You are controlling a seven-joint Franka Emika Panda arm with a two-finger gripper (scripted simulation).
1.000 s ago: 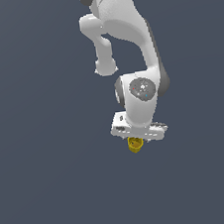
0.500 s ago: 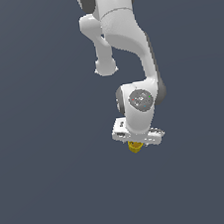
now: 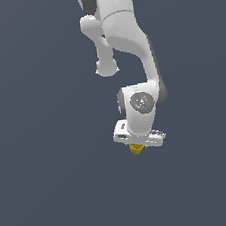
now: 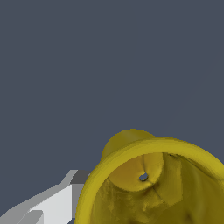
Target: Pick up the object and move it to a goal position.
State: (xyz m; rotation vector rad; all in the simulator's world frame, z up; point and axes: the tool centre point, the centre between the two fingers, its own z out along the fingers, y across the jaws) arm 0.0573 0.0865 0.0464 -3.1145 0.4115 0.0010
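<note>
Cup [image 3: 136,149] orientation first: it's a small mustard-yellow tapered thing tucked right under the white gripper [image 3: 137,145] in the exterior view, with only its lower part poking out below the hand. In the wrist view the cup [image 4: 148,183] is huge in frame and you're looking straight down into the hollow. The wide rim faces the camera and the narrower closed end points away, with a tiny hole showing in the bottom. So its long axis runs roughly along the gripper's approach direction, rim toward the hand, small end away from it.

Surface and room: honestly there's not much. Everything behind the arm [image 3: 128,57] is a flat dark slate-grey, same tone in both views, with no edge, seam or shadow that I can pick out. I can't tell whether the cup is resting on anything or hanging free.

Hard-to-see stuff: the cup's rim is cut off by the frame edges in the wrist view, so only part of the ring shows. One pale grey-white finger [image 4: 48,205] sits just beside the cup's outer wall, also cropped, and the other finger isn't visible at all. In the exterior view the fingers are hidden behind the hand body and the cup. The cup sits right between where the fingers should be, but whether they're actually pinching it or just around it, I can't tell. The arm's top is cropped by the exterior view as well.
</note>
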